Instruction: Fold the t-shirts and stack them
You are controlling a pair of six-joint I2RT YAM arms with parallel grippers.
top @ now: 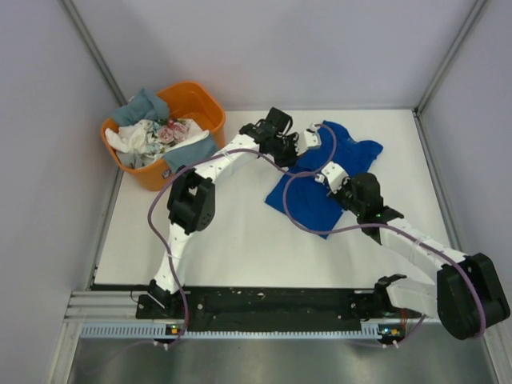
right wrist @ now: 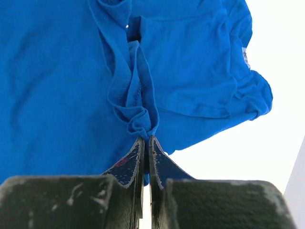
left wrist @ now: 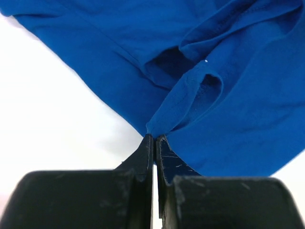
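A royal blue t-shirt (top: pixel 320 180) lies rumpled on the white table, right of centre. My left gripper (top: pixel 314 138) is shut on a pinch of its cloth at the shirt's far left edge; the left wrist view shows the blue cloth (left wrist: pixel 228 86) bunched at my closed fingertips (left wrist: pixel 156 139). My right gripper (top: pixel 326 175) is shut on a fold at the shirt's right edge; the right wrist view shows the blue cloth (right wrist: pixel 57 81) gathered at the tips (right wrist: pixel 147 138). Other t-shirts, grey-blue (top: pixel 144 105), white (top: pixel 134 138) and floral (top: pixel 170 130), are piled in the tub.
An orange plastic tub (top: pixel 196 102) stands at the table's far left corner. Grey walls close in the back and both sides. The bare white table (top: pixel 232 240) spreads in front of the shirt. The arms' purple cables loop over the near table.
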